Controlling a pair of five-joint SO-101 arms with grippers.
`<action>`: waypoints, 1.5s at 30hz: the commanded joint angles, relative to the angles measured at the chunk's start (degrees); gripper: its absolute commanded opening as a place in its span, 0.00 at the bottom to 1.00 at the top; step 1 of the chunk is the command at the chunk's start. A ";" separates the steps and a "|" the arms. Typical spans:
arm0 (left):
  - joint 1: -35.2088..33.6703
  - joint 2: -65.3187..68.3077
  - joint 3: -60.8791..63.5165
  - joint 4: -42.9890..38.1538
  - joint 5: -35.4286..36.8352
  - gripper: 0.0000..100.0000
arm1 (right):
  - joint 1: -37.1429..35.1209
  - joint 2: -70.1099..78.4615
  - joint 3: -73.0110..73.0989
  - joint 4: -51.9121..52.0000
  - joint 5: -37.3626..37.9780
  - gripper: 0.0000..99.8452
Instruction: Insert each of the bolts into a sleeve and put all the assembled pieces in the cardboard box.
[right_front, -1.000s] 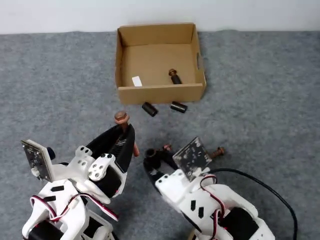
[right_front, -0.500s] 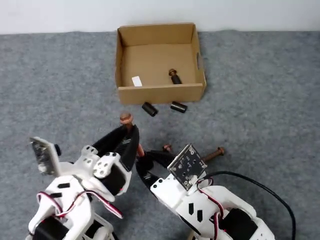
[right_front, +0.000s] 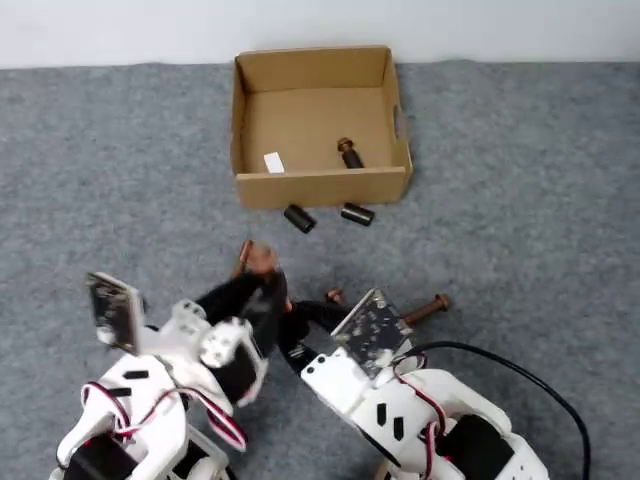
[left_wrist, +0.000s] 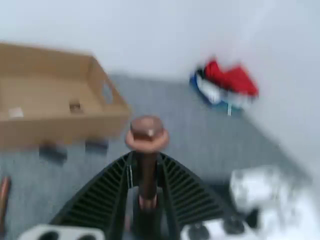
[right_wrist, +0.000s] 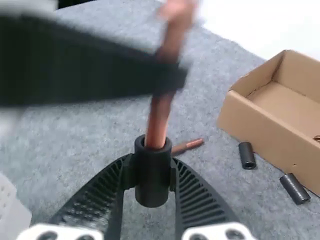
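While one finished piece (right_front: 349, 153), a bolt seated in its sleeve, lies inside the cardboard box (right_front: 318, 187) at the middle of the tabletop's (right_front: 520, 180) far edge, the second pairing looks only begun. The left gripper (left_wrist: 147, 160) has its jaws clamped on a bolt (left_wrist: 146, 132) just below the head. The right gripper (right_wrist: 151, 172) has its jaws clamped round a sleeve (right_wrist: 151, 150) held mouth up. The right wrist view shows the bolt's tip just inside that mouth. The two meet above the tabletop toward its near edge.

A loose sleeve (right_front: 299, 218) and the other loose sleeve (right_front: 357, 214) lie just in front of the box's near wall. A spare bolt (right_front: 425, 309) and a second spare bolt (right_front: 333, 296) lie beside the right arm, and a third near the left gripper.

About a quarter seems done. The held bolt needs pushing home and boxing, then three more bolts.
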 joint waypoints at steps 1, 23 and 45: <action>4.66 -0.09 -3.82 7.74 -3.08 0.00 | 1.54 -0.92 -1.32 -1.89 0.70 0.01; -0.53 0.35 -2.68 10.90 -13.10 0.21 | 1.54 -0.92 -1.32 -1.54 0.70 0.01; -31.12 -0.09 20.26 -3.69 -20.48 0.00 | 27.65 22.37 -17.85 -2.07 -9.49 0.01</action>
